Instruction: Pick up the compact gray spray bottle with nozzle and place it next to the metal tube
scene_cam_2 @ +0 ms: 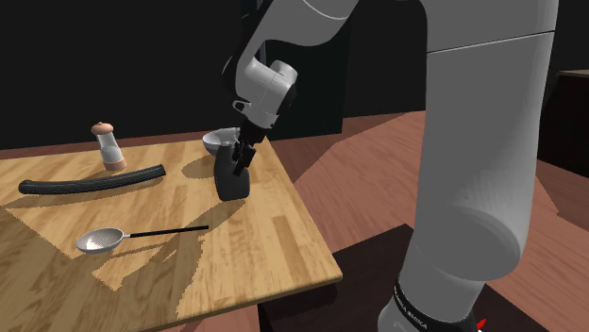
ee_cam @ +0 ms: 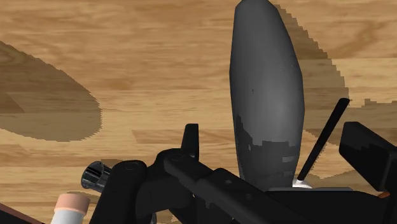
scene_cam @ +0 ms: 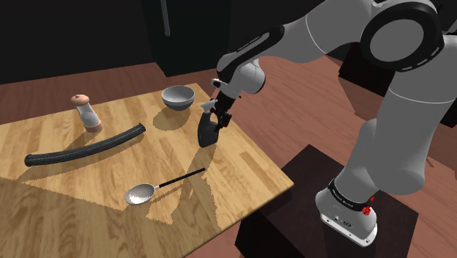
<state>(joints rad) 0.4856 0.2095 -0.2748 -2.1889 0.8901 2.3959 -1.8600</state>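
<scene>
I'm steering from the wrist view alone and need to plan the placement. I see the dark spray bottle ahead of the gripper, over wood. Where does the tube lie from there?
Observer: In the shoulder view the black tube lies flat on the table, well to that view's left of the spray bottle at the gripper.
Operator: Is anything standing near it?
Observer: A shaker with a pinkish cap stands upright just behind the tube, apart from it.
Operator: Anything close to the gripper itself?
Observer: A grey bowl sits near the table's far edge, just beyond the gripper and off the straight line to the tube.
</scene>
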